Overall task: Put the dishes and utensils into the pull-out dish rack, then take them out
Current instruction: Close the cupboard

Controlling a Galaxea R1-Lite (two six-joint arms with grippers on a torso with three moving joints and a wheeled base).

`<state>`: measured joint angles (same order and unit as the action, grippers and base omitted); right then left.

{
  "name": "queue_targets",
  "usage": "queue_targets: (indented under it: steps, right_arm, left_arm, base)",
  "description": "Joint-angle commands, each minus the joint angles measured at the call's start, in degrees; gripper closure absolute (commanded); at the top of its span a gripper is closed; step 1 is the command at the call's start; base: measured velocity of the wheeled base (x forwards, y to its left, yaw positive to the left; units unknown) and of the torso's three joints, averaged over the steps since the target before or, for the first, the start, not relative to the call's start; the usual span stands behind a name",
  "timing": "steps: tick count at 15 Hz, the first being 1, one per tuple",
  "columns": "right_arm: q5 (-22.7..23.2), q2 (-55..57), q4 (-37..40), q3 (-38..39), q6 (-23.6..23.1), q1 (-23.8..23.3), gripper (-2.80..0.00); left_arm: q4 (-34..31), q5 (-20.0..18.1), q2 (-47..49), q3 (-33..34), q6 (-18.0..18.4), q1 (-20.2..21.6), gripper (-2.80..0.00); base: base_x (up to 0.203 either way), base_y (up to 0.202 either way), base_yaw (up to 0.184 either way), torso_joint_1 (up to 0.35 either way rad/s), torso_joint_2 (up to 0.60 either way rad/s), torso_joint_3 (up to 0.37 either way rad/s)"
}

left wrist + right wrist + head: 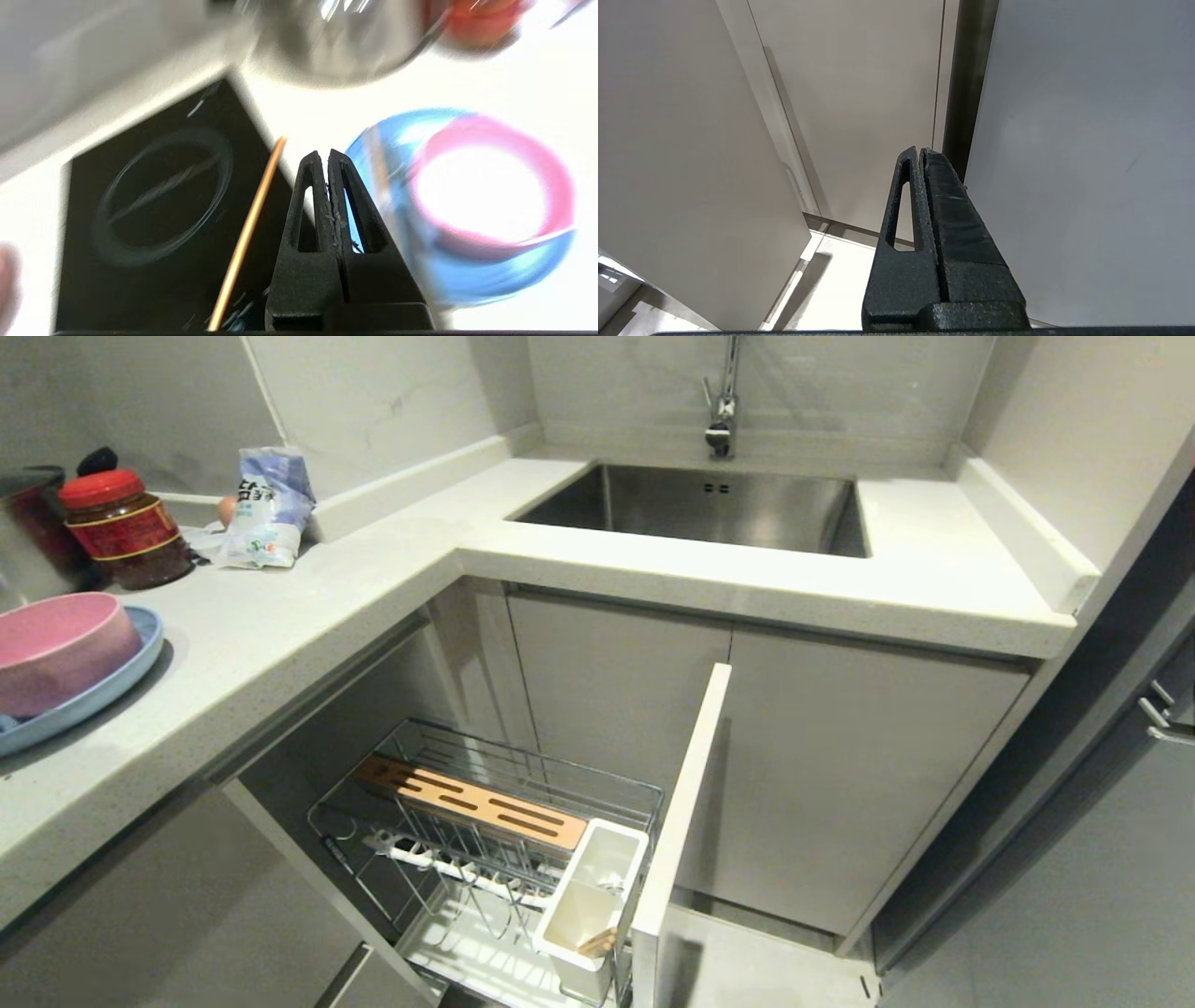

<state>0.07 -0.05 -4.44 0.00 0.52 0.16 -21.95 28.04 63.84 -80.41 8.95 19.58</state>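
Pink bowl (490, 196) on blue plate (467, 275), left pincer (324, 156) pressed together empty, one chopstick (247, 233) alongside.

The bowl (56, 649) sits on the plate (112, 686) on the counter (308, 607), left of the dish rack (485, 859) below.

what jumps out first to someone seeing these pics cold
Low in the head view, the pull-out dish rack stands open from the cabinet under the counter, with something wooden poking up in its white utensil cup. At the far left on the counter, the pink bowl sits in the light-blue plate. In the left wrist view the left gripper hangs over the stovetop beside them, jaws shut, with a chopstick alongside.
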Motion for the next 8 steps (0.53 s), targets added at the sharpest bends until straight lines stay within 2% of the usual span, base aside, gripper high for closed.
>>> queue_targets:
  steps: [1, 3, 4, 6, 8]
  right_arm:
    - [0.01, -0.04, -0.05, 1.49, 0.0, 0.02, 0.0]
    - [0.01, -0.04, -0.05, 1.49, 0.0, 0.02, 0.0]
    - [0.01, -0.04, -0.05, 1.49, 0.0, 0.02, 0.0]
    - [0.01, -0.04, -0.05, 1.49, 0.0, 0.02, 0.0]
    - [0.01, -0.04, -0.05, 1.49, 0.0, 0.02, 0.0]
  left_arm:
    - [3.38, -0.69, -3.08, 0.55, -1.27, -4.34, 0.0]
    - [6.35, -2.03, -6.9, 3.25, -1.93, -10.81, 0.0]
    - [7.89, -4.94, -9.63, 5.88, -1.95, -13.26, 0.0]
    - [9.0, -13.87, -16.32, 12.2, -1.86, -14.47, 0.0]
    - [10.37, -18.88, -25.11, 22.73, -1.94, -14.73, 0.0]
  base:
    - [0.0, 0.0, 0.0, 0.0, 0.0, 0.0]
    - [0.0, 0.0, 0.0, 0.0, 0.0, 0.0]
    - [0.0, 0.0, 0.0, 0.0, 0.0, 0.0]
    - [0.0, 0.0, 0.0, 0.0, 0.0, 0.0]
    - [0.0, 0.0, 0.0, 0.0, 0.0, 0.0]
